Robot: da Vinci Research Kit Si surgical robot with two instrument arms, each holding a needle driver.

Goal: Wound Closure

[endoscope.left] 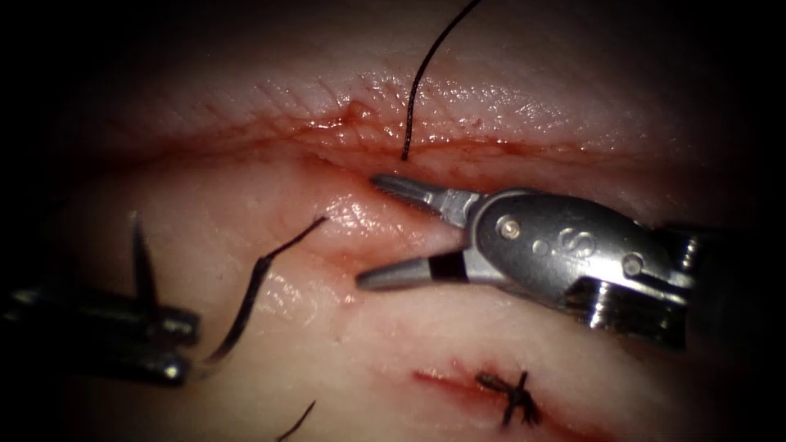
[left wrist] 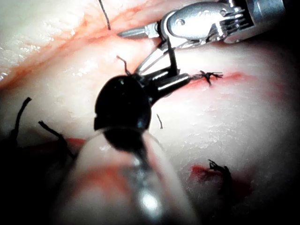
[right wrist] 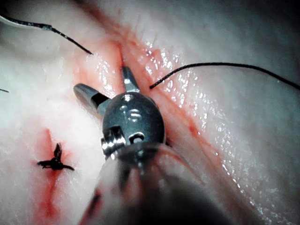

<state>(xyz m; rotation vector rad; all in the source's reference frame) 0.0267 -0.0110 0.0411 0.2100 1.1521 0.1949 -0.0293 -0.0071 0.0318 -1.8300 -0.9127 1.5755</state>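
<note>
**Spreading jaws poised at the open cut**

Reaching in from the right, the right tool (endoscope.left: 385, 233) has its jaws spread wide and empty, its tips pointing left. One jaw lies along the cut (endoscope.left: 246, 139), the other rests on the tissue (endoscope.left: 311, 327) just below it. A thread end (endoscope.left: 413, 98) hangs down to the cut, ending just above the upper jaw, closest to this tool. The left tool (endoscope.left: 176, 344) sits at the left edge, well apart; whether its jaws are open or closed cannot be told. A dark curved strand (endoscope.left: 246, 303), possibly the needle, arcs from it toward the cut. A finished knot (endoscope.left: 512, 397) sits on a smaller cut below.
</note>
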